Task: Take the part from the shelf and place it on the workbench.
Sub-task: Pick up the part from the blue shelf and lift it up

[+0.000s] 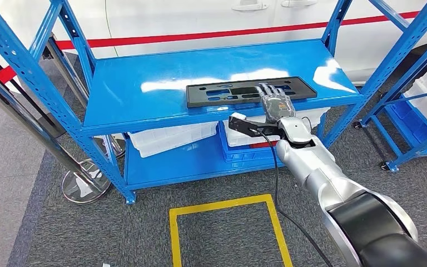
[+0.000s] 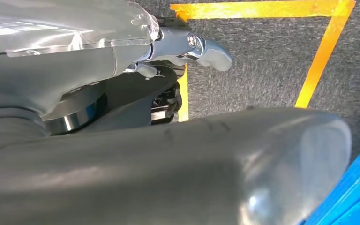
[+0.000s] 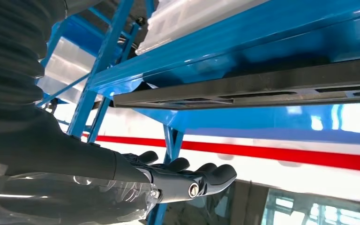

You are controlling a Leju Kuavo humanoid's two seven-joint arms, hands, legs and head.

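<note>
Our right hand point(image 1: 274, 104) reaches over the black part point(image 1: 250, 91), fingers stretched out flat and holding nothing. The part lies flat on the blue shelf point(image 1: 144, 94), near its front edge. Our left hand point(image 2: 187, 49) hangs above the floor, fingers stretched open, holding nothing.

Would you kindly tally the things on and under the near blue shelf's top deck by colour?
Black: 1, the flat part on the top deck.
White: 2, bins and on the lower deck.
Blue: 1, a crate on the lower deck.
Total: 4.
</note>
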